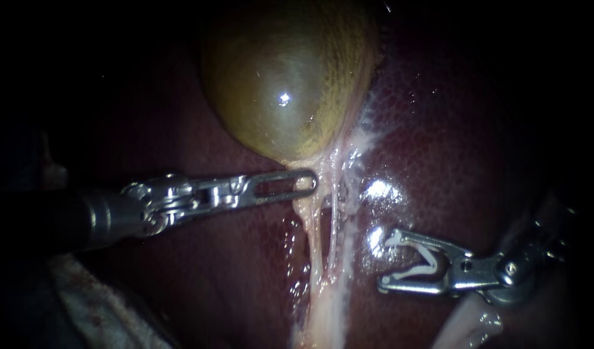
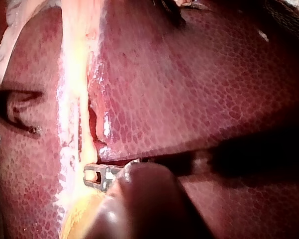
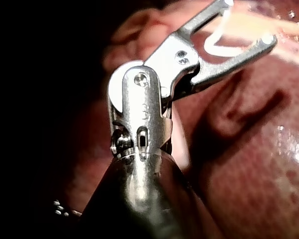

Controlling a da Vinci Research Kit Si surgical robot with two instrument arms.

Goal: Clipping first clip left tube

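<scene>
Dark red liver [image 1: 477, 129] is filling the background, with the yellow-green gallbladder [image 1: 284, 84] lying on it at the top of the endoscope view. Pale tissue [image 1: 322, 165] is trailing down from the gallbladder's neck and splitting into two thin strands. The left tube [image 1: 311, 242] is running taut just beside its neighbour. My left instrument [image 1: 306, 184] is reaching in with its claw clenched on that pale tissue just under the neck, at the tube's upper end. My right instrument [image 1: 386, 261] is hovering over the liver to the right of both strands. Its claw is spread wide yet grasping a white clip [image 1: 421, 262] seated between its two halves, apart from the left tube.
</scene>
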